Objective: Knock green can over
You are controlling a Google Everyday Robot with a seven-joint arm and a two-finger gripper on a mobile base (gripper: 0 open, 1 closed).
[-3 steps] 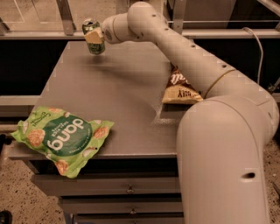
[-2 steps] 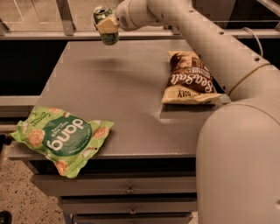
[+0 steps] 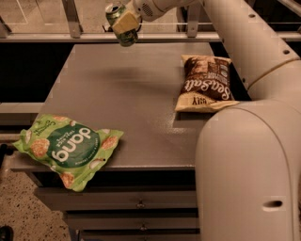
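Observation:
The green can is a small slim can with a silver top rim. It is held tilted in the air above the far edge of the grey table. My gripper is at the top of the camera view, reaching in from the right. It is shut on the can, with a pale finger pad across the can's middle. The can's lower end shows below the pad. The can does not touch the table.
A large flat green "dang" snack bag lies at the table's front left corner, overhanging the edge. A brown sea salt chip bag lies at the right. My bulky white arm fills the right side. A railing runs behind the table.
My gripper has lifted the green can up and to the right, away from the table top. The arm has swung clear of the brown chip bag, which now shows fully.

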